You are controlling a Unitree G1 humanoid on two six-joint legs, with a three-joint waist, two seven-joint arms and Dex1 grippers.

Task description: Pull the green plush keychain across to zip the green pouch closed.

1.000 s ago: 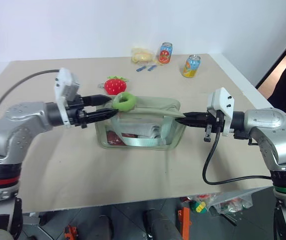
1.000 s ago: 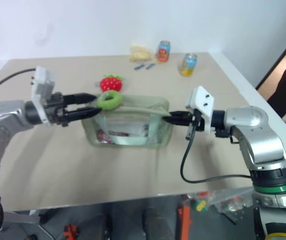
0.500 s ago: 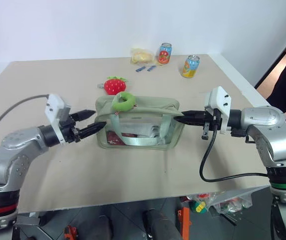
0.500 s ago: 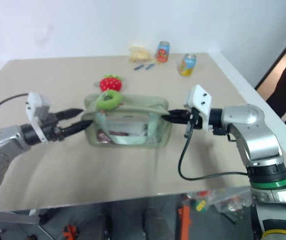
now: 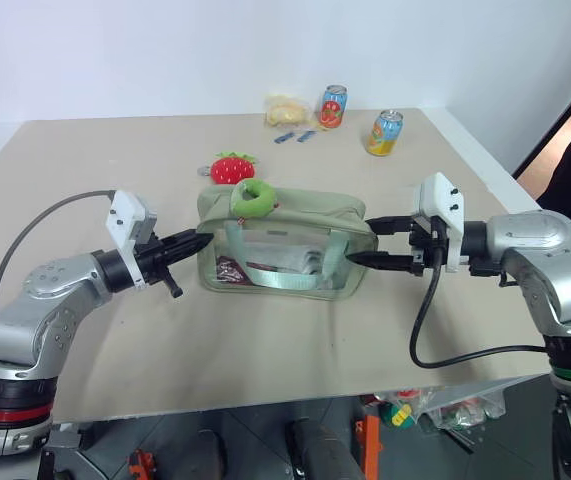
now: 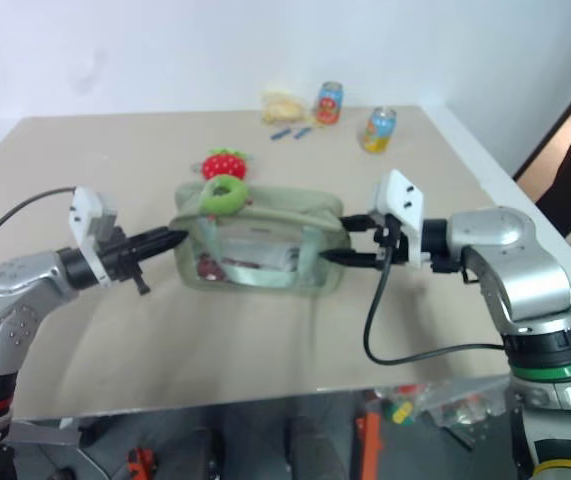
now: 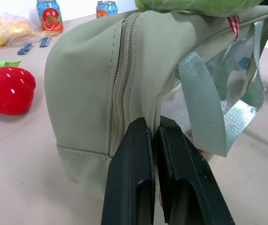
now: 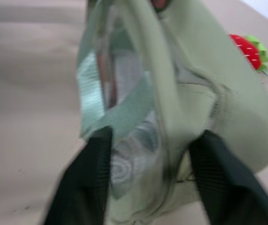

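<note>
The green pouch [image 5: 283,252] is sitting near the middle of the tan bench [image 5: 265,340], its clear side window facing the camera and a webbing strap hanging down that side. The green plush keychain [image 5: 252,200] is resting on top of the pouch at its left end, beside the zipper line. The left tool [image 5: 197,242] is pointing level at the left end of the pouch with its two black fingers [image 7: 134,178] clenched together, their tips pressing against the fabric end wall just beside the zipper seam; whether any cloth is pinched between them cannot be told. The right tool [image 5: 365,243] is standing released at the right end of the pouch, its fingers [image 8: 218,183] spreading to either side of that end without closing on it. A red strawberry plush [image 5: 231,168] is lying on the bench just behind the pouch, and two drink cans [image 5: 383,132] and a yellow packet [image 5: 284,109] are standing well apart at the far edge
</note>
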